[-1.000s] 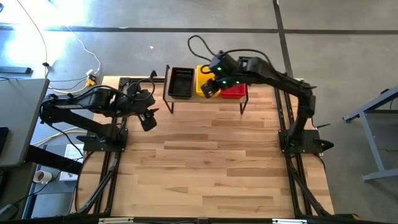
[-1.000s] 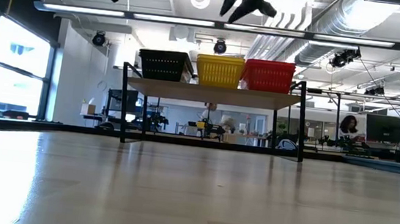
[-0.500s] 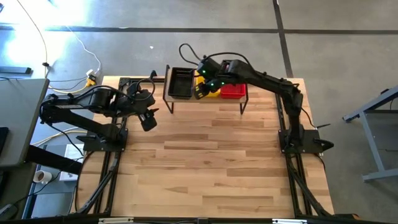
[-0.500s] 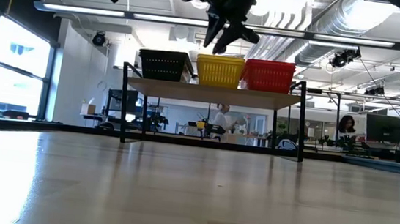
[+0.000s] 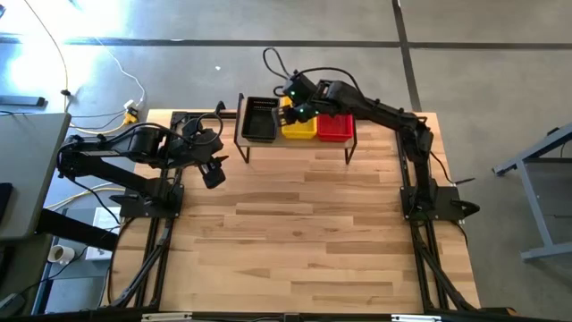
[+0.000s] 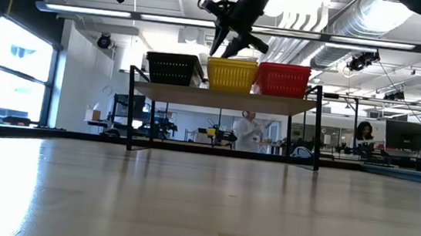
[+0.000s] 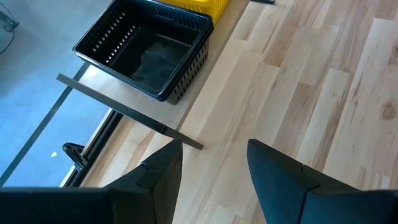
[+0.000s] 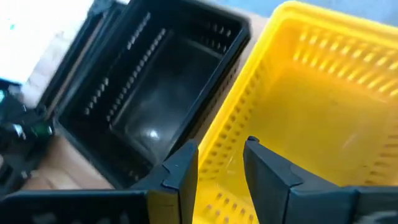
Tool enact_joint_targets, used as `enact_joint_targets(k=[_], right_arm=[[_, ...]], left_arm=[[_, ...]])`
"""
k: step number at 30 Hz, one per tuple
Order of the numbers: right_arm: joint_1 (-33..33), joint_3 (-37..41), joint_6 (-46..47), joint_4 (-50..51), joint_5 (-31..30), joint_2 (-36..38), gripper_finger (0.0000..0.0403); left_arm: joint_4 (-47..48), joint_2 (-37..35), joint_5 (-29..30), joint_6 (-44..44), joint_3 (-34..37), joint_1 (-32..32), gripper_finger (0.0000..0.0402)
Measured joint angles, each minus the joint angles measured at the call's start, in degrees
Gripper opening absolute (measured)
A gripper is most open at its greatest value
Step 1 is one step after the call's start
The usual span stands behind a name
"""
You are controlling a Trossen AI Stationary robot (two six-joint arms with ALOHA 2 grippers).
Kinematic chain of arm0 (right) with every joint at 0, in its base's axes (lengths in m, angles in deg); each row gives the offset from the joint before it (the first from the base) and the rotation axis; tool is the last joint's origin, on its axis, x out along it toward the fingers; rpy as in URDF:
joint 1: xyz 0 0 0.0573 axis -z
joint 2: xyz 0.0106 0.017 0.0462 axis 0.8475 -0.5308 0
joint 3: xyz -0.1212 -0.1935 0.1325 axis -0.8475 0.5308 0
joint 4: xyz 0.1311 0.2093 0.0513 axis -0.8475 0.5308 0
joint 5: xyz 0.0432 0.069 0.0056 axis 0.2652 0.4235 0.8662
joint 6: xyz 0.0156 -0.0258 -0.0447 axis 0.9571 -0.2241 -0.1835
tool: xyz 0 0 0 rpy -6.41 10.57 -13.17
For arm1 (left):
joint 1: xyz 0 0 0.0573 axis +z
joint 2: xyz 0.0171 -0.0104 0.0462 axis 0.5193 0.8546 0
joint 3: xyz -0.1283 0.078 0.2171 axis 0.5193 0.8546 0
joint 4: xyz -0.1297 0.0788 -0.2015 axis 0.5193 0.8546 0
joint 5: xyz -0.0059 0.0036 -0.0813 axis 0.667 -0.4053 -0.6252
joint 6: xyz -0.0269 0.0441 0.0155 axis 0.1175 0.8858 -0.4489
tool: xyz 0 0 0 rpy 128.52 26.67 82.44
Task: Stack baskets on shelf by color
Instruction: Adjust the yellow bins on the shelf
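A black basket (image 5: pixel 259 119), a yellow basket (image 5: pixel 300 128) and a red basket (image 5: pixel 336 130) stand side by side with their bottoms on the shelf (image 6: pixel 228 98) at the table's far edge. My right gripper (image 8: pixel 221 163) hangs open just above the yellow basket (image 8: pixel 311 112), over its rim beside the black basket (image 8: pixel 155 106). In the low view the right gripper (image 6: pixel 229 42) reaches down to the yellow basket's top rim. My left gripper (image 5: pixel 213 172) waits open over the table, to the left of the shelf's near left corner.
The shelf's thin black legs (image 6: pixel 131 110) stand on the wooden tabletop (image 5: pixel 295 233). Cables (image 5: pixel 277 63) trail behind the shelf. The left wrist view shows the black basket (image 7: pixel 149 53) and the shelf's front edge (image 7: pixel 124 112) ahead of the left gripper (image 7: pixel 214 168).
My right gripper has come down from high above the shelf and gone toward the table's left and far edge, from over the yellow and red baskets to the yellow basket's left rim. It has rolled a little and stayed open.
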State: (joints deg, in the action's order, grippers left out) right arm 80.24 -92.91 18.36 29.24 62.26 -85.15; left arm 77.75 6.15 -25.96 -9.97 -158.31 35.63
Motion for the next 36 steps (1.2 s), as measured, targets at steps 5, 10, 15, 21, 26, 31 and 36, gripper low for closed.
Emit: enact_joint_targets(k=[5, 10, 15, 21, 26, 31, 36], right_arm=[[1.4, 0.0, 2.4, 0.6, -1.5, -0.5, 0.0113], [2.1, 0.0, 2.7, 0.5, -1.2, -1.8, 0.0093], [2.1, 0.0, 2.9, 0.4, 0.0, -3.2, 0.0076], [2.0, 0.0, 3.0, 0.3, 0.6, -4.2, 0.0075], [1.9, 0.0, 1.9, -1.1, 1.2, -4.1, 0.0075], [1.7, 0.0, 1.4, -1.7, 2.7, -4.1, 0.0074], [1.6, 0.0, 1.7, -1.1, 2.2, -4.1, 0.0074]], left_arm=[[0.0, 0.0, 0.0, 0.0, 0.0, 0.0, 0.0170], [0.0, 0.0, 0.0, 1.0, 0.0, 0.0, 0.0170], [0.0, 0.0, 0.1, 1.1, 0.0, 0.0, 0.0170], [0.0, 0.0, 0.1, 1.5, 0.0, 0.0, 0.0170], [0.0, 0.0, 0.2, 2.1, 0.0, 0.0, 0.0170], [0.0, 0.0, 0.2, 3.0, 0.0, 0.0, 0.0170], [0.0, 0.0, 0.9, 3.1, 0.0, 0.0, 0.0170]])
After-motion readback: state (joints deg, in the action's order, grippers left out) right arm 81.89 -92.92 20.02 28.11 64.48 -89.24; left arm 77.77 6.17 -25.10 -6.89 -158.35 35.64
